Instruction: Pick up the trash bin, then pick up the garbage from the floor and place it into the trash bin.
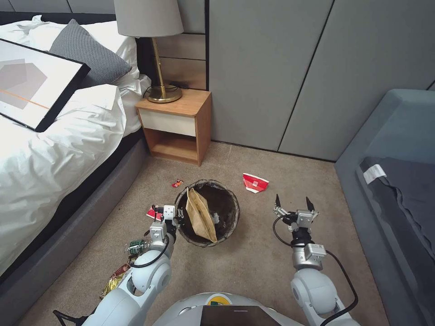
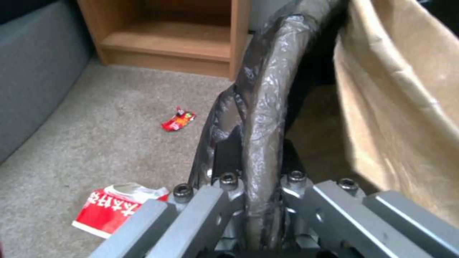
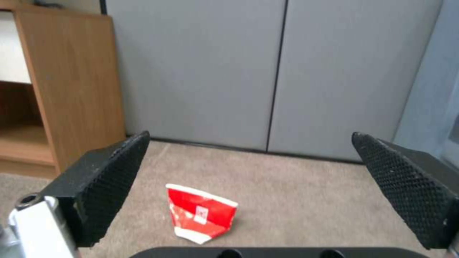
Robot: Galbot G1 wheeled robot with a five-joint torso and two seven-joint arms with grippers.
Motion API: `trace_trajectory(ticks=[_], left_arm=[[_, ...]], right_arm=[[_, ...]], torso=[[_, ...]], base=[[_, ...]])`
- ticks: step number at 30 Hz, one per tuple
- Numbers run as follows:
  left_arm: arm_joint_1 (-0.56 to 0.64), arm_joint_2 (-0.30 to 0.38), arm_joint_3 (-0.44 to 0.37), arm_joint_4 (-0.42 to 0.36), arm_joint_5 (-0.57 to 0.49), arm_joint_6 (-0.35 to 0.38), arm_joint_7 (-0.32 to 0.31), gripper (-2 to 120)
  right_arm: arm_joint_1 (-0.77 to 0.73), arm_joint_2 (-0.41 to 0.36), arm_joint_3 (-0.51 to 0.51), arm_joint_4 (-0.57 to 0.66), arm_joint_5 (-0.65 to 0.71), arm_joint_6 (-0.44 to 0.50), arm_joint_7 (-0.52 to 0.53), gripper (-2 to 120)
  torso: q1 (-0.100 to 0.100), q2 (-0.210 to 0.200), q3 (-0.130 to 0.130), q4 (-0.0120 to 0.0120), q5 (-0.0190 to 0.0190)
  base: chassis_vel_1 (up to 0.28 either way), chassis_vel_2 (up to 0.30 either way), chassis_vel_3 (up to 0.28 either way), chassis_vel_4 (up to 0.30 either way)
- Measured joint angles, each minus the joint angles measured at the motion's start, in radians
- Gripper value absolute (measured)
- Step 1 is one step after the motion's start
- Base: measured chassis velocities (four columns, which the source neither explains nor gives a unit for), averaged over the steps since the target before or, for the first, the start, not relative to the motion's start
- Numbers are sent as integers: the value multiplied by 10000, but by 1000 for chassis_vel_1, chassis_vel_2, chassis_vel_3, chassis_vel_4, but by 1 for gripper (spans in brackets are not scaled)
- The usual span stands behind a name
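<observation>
The trash bin point(image 1: 229, 224), with a dark liner over its rim point(image 2: 268, 107), stands in the middle of the carpet. A brown paper bag point(image 1: 201, 216) point(image 2: 397, 107) leans inside it. My left gripper point(image 1: 177, 217) point(image 2: 260, 152) is shut on the bin's near-left rim, one finger on each side. My right gripper point(image 1: 293, 202) point(image 3: 249, 136) hangs open to the right of the bin, nothing between its fingers point(image 3: 110, 182). A crushed red paper cup point(image 1: 255, 182) point(image 3: 200, 213) lies on the floor beyond it. A small red wrapper point(image 1: 177, 183) point(image 2: 178, 121) lies behind the bin.
A red-and-white wrapper point(image 1: 152, 212) point(image 2: 112, 208) lies by my left gripper. A green-labelled bottle point(image 1: 137, 246) and gold-red wrappers point(image 1: 115, 278) lie near my left elbow. A bed point(image 1: 59, 149) is to the left, a wooden nightstand point(image 1: 181, 131) point(image 2: 181, 39) behind, and a grey sofa point(image 1: 394, 190) to the right.
</observation>
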Motion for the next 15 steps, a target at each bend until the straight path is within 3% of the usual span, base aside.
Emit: trace_trajectory(ticks=[4, 7, 8, 15], left_arm=[[10, 5, -64, 14, 6, -31, 6, 0], [18, 1, -125, 64, 11, -57, 20, 0], [27, 3, -166, 117, 23, -79, 20, 0], [34, -40, -185, 191, 53, -119, 40, 0]], right_arm=[[-638, 500, 135, -358, -424, 473, -281, 100], [-864, 709, 97, -676, -680, 776, -408, 100], [-1055, 889, 25, -936, -832, 925, -461, 100], [-1162, 1126, -22, -1207, -1027, 1171, -480, 100]], torso=[[0, 0, 1, -4, 0], [0, 0, 0, 7, -5], [0, 0, 2, -5, 8], [0, 0, 1, 0, 1]], base=[[0, 0, 0, 0], [0, 0, 0, 0], [0, 0, 0, 0], [0, 0, 0, 0]])
